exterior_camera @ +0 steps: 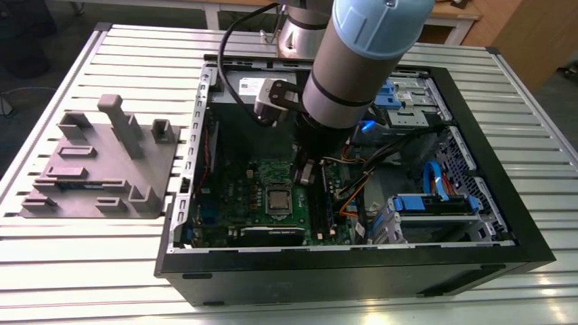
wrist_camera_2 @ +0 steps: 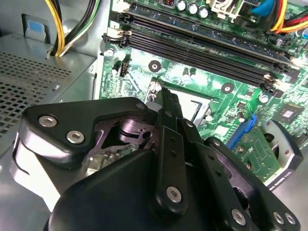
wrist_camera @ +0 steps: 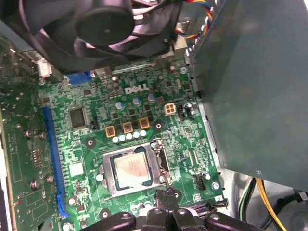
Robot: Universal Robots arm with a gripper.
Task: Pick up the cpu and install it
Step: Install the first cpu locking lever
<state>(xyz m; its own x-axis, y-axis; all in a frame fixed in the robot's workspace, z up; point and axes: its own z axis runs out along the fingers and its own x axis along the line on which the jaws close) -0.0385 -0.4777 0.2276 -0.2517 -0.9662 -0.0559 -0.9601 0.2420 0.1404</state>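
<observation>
Exterior view, arm: we see the grey arm (exterior_camera: 361, 61) reaching down into the open black computer case (exterior_camera: 352, 271), which lies on its side on the slatted metal table (exterior_camera: 81, 271).
Exterior view, gripper: the gripper (exterior_camera: 307, 172) hangs low over the green motherboard (exterior_camera: 262, 203).
Exterior view, cpu: the cpu (exterior_camera: 279, 199) sits flat in its socket on the board, just beside the gripper tips and slightly toward the exterior view's left of them.
Exterior view, surroundings: a grey fixture tray (exterior_camera: 99, 162) lies on the table outside the case, well apart from the gripper.
Second wrist view, gripper: we look along the black fingers (wrist_camera_2: 171, 144); they appear pressed together, with nothing between them.
Second wrist view, board: beyond the tips lie the socket's metal frame (wrist_camera_2: 192, 103) and, farther off, the long black memory slots (wrist_camera_2: 202, 43). The cpu top is hidden behind the fingers here.
First wrist view, cpu: the silver chip (wrist_camera: 132, 168) rests inside the socket frame (wrist_camera: 132, 168), just ahead of the finger tips (wrist_camera: 163, 197), not touching them.
First wrist view, surroundings: a black fan (wrist_camera: 103, 29) sits far past the socket; the grey power-supply box (wrist_camera: 255, 82) stands to one side.
Jaws: together, empty.
</observation>
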